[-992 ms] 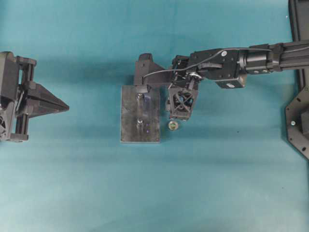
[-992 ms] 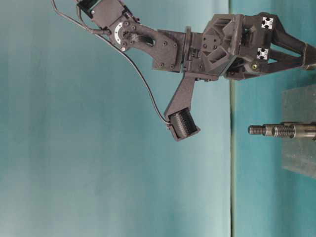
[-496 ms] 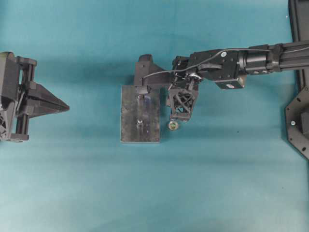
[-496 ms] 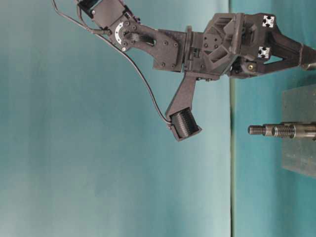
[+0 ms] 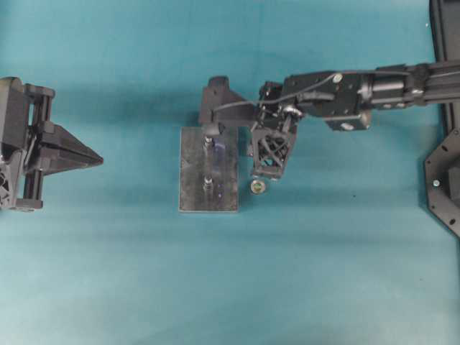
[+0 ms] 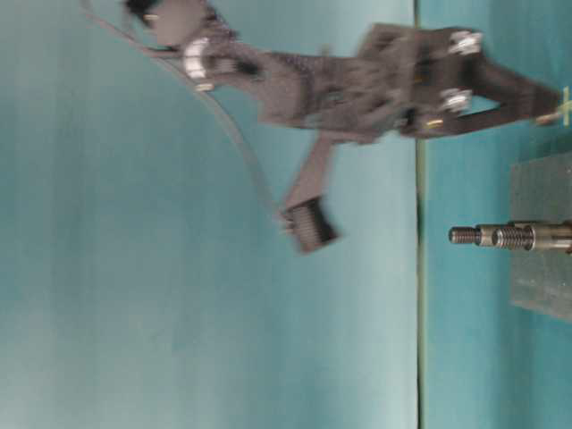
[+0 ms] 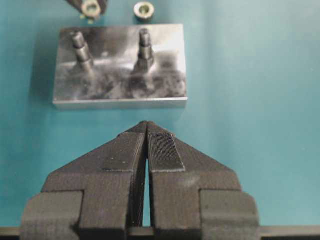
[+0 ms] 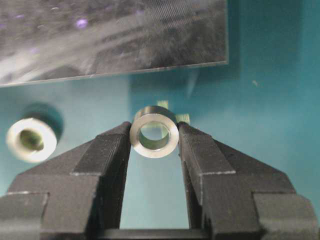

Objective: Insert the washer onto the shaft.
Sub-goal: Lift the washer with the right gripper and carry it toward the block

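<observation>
Right gripper point(image 8: 155, 137) pinches a washer point(image 8: 154, 132) between its two fingertips, ring face toward the wrist camera, hole clear. Fingers point(image 8: 107, 155) narrow, one pad on each side of the ring. Washer sits clear of the teal mat, just in front of the block point(image 8: 112, 35) edge. A second washer point(image 8: 31, 139) lies on the mat to the side, apart from the gripper.

Overhead: right gripper point(image 5: 267, 162) is beside the block point(image 5: 208, 169), on its right edge; the loose washer point(image 5: 257, 187) lies on the mat just below the fingertips, near the block's lower right corner. Two shafts point(image 5: 207, 181) stand upright on the block, both bare.

Table-level view: right arm blurred; shafts point(image 6: 487, 236) stick up from the block point(image 6: 542, 234).

Left gripper point(image 7: 146, 150) has its fingers together, only a thin slit between the pads, holding nothing, hovering short of the block point(image 7: 120, 67). Overhead, it point(image 5: 90, 158) is at the far left, well apart from the block. Left wrist view also shows the held washer point(image 7: 91, 7) beyond one shaft and the loose one point(image 7: 144, 10) on the mat.
</observation>
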`<action>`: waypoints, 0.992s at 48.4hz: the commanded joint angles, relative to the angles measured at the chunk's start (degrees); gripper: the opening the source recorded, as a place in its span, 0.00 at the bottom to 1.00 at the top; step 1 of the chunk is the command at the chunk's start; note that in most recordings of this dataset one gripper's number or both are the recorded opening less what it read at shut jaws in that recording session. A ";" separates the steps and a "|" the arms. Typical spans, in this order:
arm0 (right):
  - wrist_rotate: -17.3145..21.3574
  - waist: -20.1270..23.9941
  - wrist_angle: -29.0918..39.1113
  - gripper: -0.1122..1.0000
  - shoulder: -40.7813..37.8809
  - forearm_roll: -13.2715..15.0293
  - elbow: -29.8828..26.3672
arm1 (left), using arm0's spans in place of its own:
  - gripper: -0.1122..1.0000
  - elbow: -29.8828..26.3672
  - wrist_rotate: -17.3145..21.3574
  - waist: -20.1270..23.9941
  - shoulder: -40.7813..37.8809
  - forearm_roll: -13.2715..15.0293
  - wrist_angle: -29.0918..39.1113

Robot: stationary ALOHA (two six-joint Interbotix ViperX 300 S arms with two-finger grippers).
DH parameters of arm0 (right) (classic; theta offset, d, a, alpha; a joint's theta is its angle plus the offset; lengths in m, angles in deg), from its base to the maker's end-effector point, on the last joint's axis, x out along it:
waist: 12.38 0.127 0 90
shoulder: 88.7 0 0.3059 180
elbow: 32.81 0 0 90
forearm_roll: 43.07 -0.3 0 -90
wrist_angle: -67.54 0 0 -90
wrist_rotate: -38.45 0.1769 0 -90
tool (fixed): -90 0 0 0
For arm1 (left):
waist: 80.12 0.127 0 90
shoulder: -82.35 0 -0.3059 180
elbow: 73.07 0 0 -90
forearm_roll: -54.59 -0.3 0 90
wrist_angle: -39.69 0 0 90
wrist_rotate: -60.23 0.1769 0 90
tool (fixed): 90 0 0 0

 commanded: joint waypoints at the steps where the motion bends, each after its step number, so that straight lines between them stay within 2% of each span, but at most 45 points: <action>1: 0.70 -0.18 2.46 0.41 3.16 0.00 -2.90 | 0.10 -0.62 -0.09 -0.09 0.09 -0.18 -0.53; 14: 0.70 -0.09 8.35 0.41 3.16 0.09 -9.58 | 0.10 -0.62 -0.09 0.00 0.09 -0.18 -0.53; 48: -0.44 0.97 14.59 0.41 -3.52 0.09 -23.03 | 0.10 0.18 -0.18 -0.09 0.53 -0.18 -0.62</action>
